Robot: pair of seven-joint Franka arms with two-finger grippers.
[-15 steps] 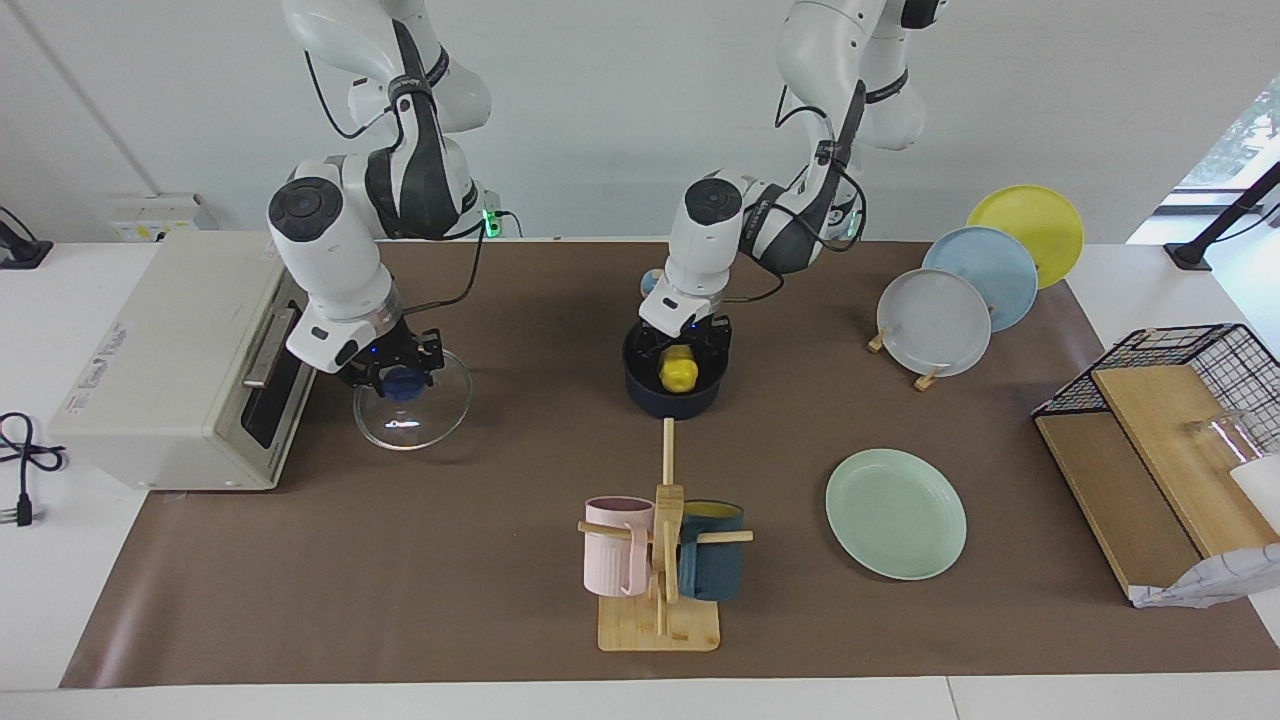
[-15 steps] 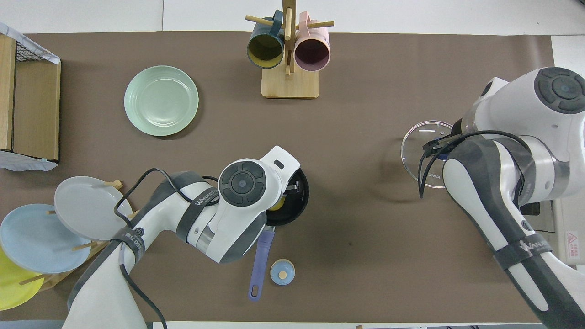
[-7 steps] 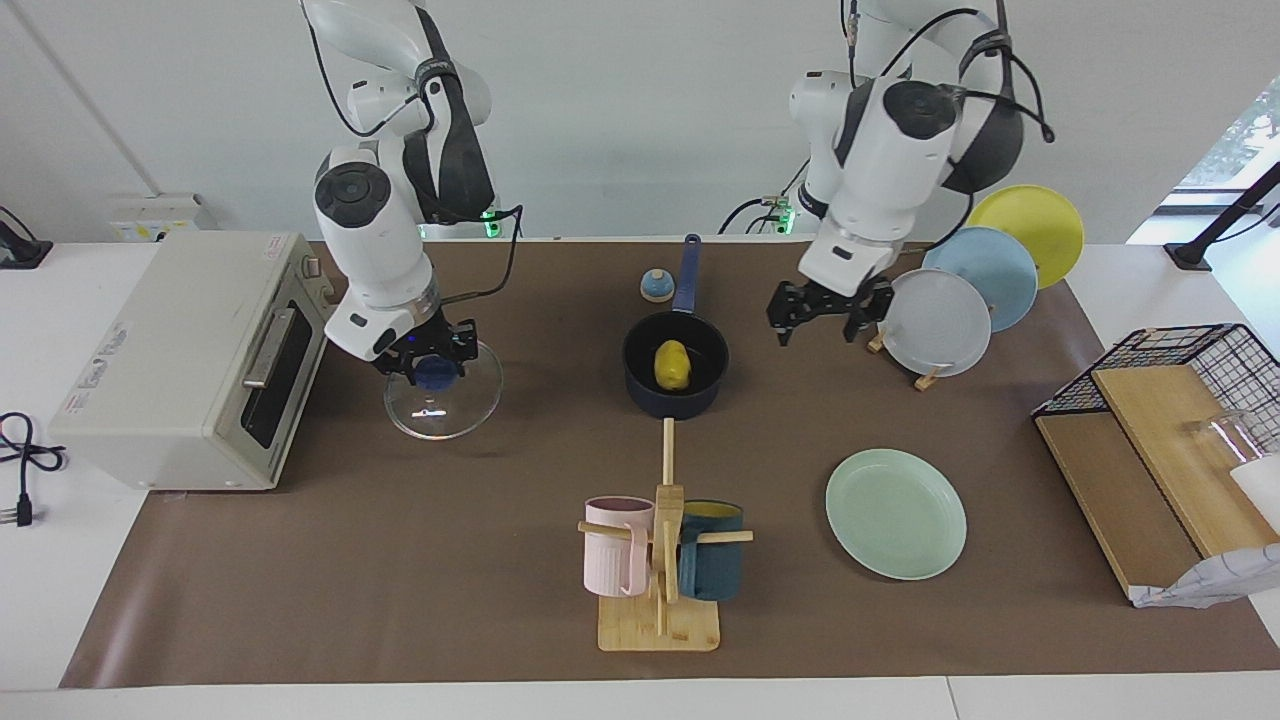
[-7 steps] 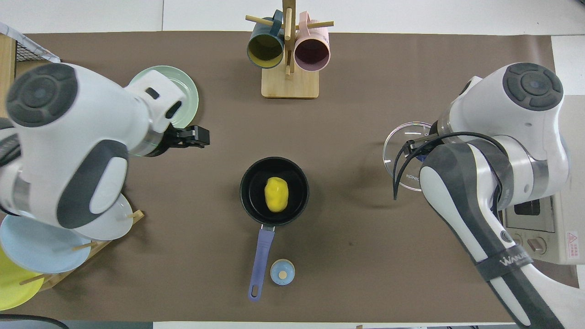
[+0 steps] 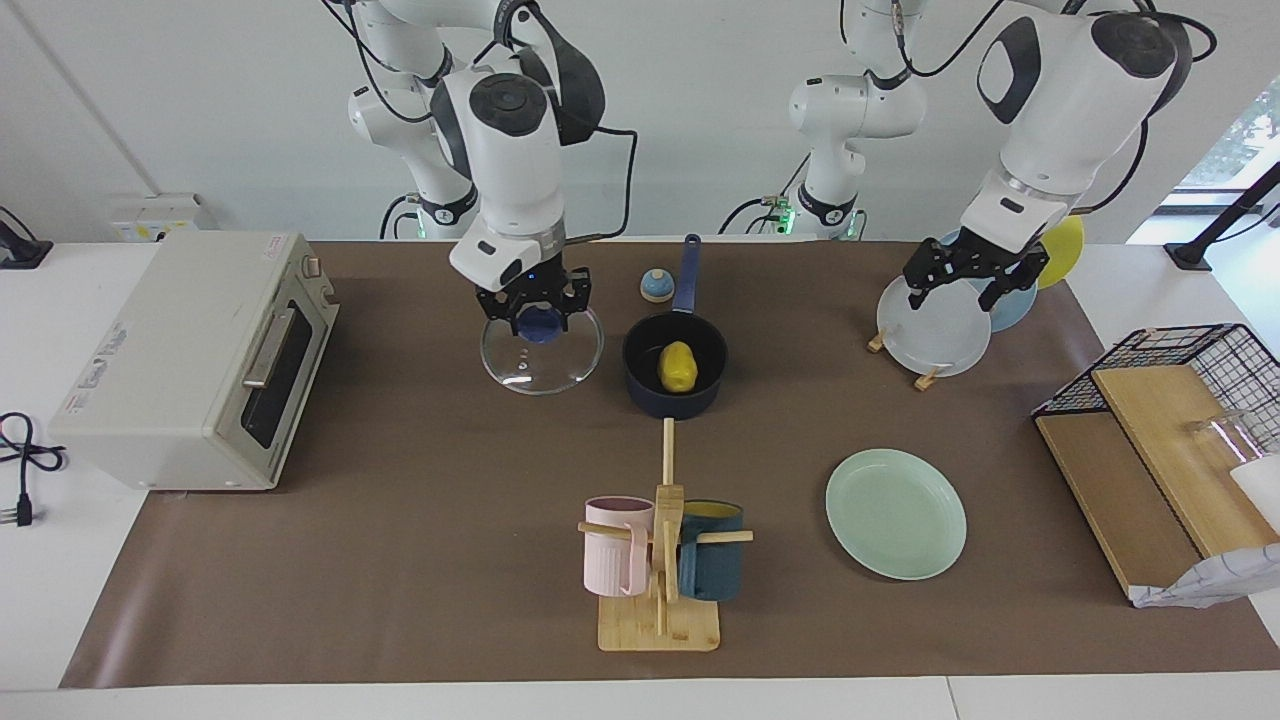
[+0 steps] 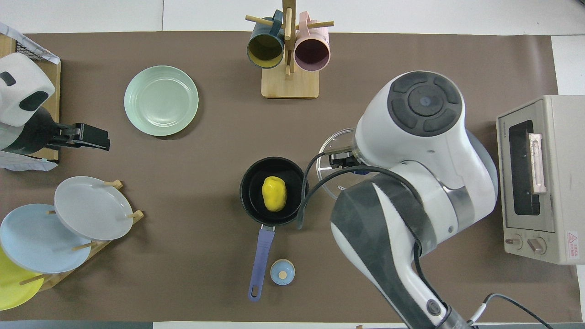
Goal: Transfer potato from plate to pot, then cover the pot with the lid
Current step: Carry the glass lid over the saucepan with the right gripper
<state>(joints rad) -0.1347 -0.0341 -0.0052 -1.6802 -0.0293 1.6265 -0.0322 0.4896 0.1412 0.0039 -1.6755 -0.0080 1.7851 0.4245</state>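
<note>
Carrying the lid [image 5: 541,352] toward the pot [image 5: 675,376]: right gripper [image 5: 533,305] clamped on the blue knob, glass disc hanging just beside the pot toward the right arm's end of the table, apparently clear of the cloth. Potato [image 5: 677,367] already lying inside the pot; plate [image 5: 896,513] bare, well apart from the pot toward the left arm's end. Next, by the look of it: shifting the lid over the pot's rim, levelling, lowering, letting go. Left gripper [image 5: 975,275] spread wide and holding nothing, high over the left arm's end of the table, still drawing back. Mug stand [image 5: 660,560] farther from the robots than the pot, small blue dome [image 5: 656,286] nearer; neither in the path. Toaster oven [image 5: 190,355] well apart from the pot.
</note>
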